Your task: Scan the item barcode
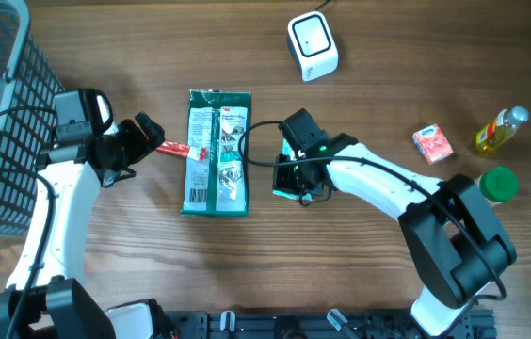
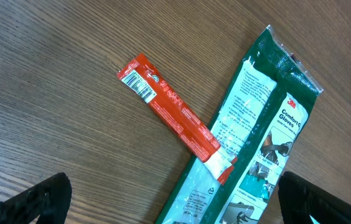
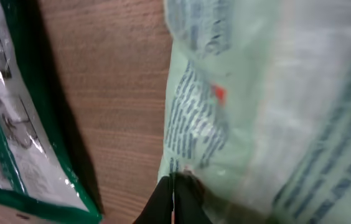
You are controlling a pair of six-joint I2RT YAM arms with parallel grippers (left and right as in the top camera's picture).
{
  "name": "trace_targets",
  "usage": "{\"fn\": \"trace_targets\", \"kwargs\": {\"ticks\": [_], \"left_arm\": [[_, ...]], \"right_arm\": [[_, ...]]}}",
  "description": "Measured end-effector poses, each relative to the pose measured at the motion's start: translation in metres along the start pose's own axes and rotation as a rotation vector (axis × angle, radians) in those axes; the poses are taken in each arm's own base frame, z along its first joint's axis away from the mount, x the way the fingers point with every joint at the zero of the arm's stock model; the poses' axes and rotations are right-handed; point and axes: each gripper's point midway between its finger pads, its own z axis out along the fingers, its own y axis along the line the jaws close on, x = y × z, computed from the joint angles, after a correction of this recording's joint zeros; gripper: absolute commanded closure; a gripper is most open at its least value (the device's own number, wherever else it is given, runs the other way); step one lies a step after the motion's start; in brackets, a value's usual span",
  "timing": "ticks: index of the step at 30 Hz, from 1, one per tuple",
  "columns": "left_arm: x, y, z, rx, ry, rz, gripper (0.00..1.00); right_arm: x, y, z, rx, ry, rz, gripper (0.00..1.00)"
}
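The right gripper (image 1: 294, 182) is standing fully closed and is pinching the edge of a thin pale green packet (image 3: 269, 93). This packet is sitting near the middle of the table, just right of the glove pack (image 1: 217, 151); whether it is lifted, I cannot tell. The scanner (image 1: 313, 45) is standing well apart from it, toward the far edge and only slightly to the right in the overhead view. So the coming move, I think, is going mostly straight away from the robot. The right arm is clearly the nearer one. The left gripper (image 1: 148, 135) is hanging wide open, holding nothing, near a red stick (image 2: 169, 109).
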Motion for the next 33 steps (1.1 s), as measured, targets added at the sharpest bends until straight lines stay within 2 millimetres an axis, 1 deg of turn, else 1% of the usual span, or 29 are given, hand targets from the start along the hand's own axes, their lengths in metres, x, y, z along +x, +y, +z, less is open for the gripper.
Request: {"fn": "trace_targets", "kwargs": {"ticks": [2,3,4,5,6,8,9,11,12,15,17,19,22,24,25,30,33], "left_arm": [[0.000,0.000,0.000,0.000,0.000,0.000,0.00],[0.000,0.000,0.000,0.000,0.000,0.000,0.00],[0.000,0.000,0.000,0.000,0.000,0.000,0.00],[0.000,0.000,0.000,0.000,0.000,0.000,0.00],[0.000,0.000,0.000,0.000,0.000,0.000,0.00],[0.000,0.000,0.000,0.000,0.000,0.000,0.00],[0.000,0.000,0.000,0.000,0.000,0.000,0.00],[0.000,0.000,0.000,0.000,-0.001,0.000,0.00],[0.000,0.000,0.000,0.000,0.000,0.000,0.00],[0.000,0.000,0.000,0.000,0.000,0.000,0.00],[0.000,0.000,0.000,0.000,0.000,0.000,0.00],[0.000,0.000,0.000,0.000,0.000,0.000,0.00],[0.000,0.000,0.000,0.000,0.000,0.000,0.00],[0.000,0.000,0.000,0.000,0.000,0.000,0.00],[0.000,0.000,0.000,0.000,0.000,0.000,0.00],[0.000,0.000,0.000,0.000,0.000,0.000,0.00],[0.000,0.000,0.000,0.000,0.000,0.000,0.00]], "right_arm": [[-0.004,0.005,-0.006,-0.023,-0.003,-0.019,0.96],[-0.009,0.010,-0.013,-0.048,-0.014,-0.030,0.96],[-0.017,0.015,-0.024,-0.080,-0.032,-0.041,0.96],[-0.030,0.021,-0.045,-0.144,-0.065,-0.048,0.96],[-0.041,0.023,-0.060,-0.184,-0.092,-0.045,0.96],[-0.059,0.019,-0.086,-0.255,-0.129,-0.031,0.96],[-0.069,0.008,-0.097,-0.280,-0.141,-0.006,0.96],[-0.075,-0.007,-0.102,-0.286,-0.136,0.028,0.96],[-0.076,-0.008,-0.103,-0.293,-0.134,0.031,0.96],[-0.074,-0.008,-0.099,-0.295,-0.119,0.029,0.96],[-0.070,-0.013,-0.081,-0.273,-0.077,0.042,0.96],[-0.068,-0.018,-0.069,-0.259,-0.050,0.054,0.96],[-0.064,-0.035,-0.041,-0.202,0.008,0.095,0.96],[-0.062,-0.049,-0.026,-0.148,0.023,0.122,0.96],[-0.062,-0.052,-0.021,-0.137,0.029,0.131,0.96],[-0.063,-0.053,-0.020,-0.125,0.024,0.131,0.96],[-0.064,-0.050,-0.024,-0.129,0.020,0.126,0.96]]}}
